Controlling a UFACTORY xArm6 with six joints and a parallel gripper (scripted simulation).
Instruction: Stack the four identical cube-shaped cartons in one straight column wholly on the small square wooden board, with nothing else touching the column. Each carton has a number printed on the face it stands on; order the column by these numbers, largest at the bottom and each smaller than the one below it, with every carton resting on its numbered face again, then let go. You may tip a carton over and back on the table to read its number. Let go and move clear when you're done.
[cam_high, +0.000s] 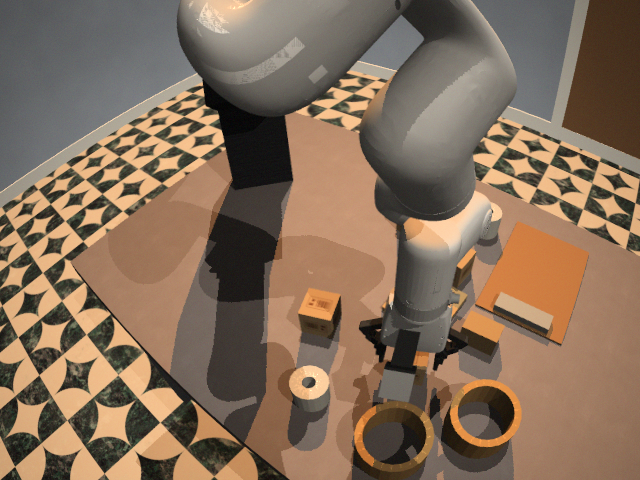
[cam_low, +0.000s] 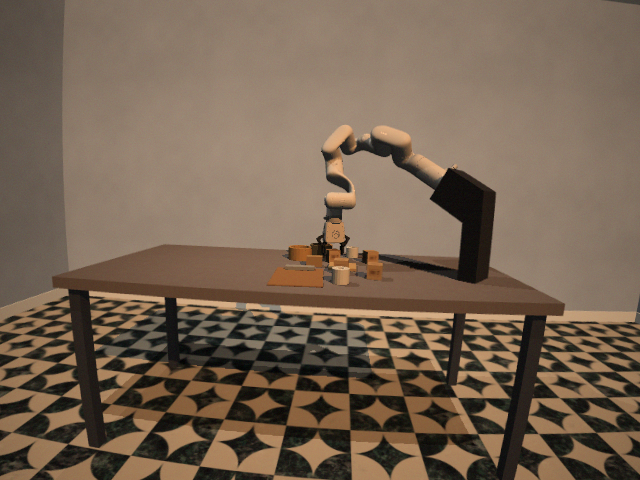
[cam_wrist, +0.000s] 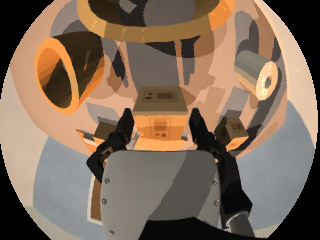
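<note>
My gripper (cam_high: 412, 355) (cam_low: 334, 243) (cam_wrist: 161, 114) is open and low over the table. Its fingers stand on either side of one brown cube carton (cam_high: 422, 360) (cam_wrist: 160, 99); I cannot tell if they touch it. A second carton (cam_high: 319, 310) (cam_low: 374, 270) with a printed label on top stands alone to the left. A plain, flatter orange-brown block lies right of the gripper. A third carton (cam_high: 465, 266) is half hidden behind the wrist. A pale wooden corner (cam_high: 458, 298) shows behind the wrist, likely the small board; most of it is hidden.
Two wooden rings (cam_high: 392, 431) (cam_high: 484, 410) stand close in front of the gripper. A pale roll (cam_high: 308, 386) stands front left and another roll (cam_high: 494, 219) at the back. An orange mat (cam_high: 537, 268) at the right bears a beige block.
</note>
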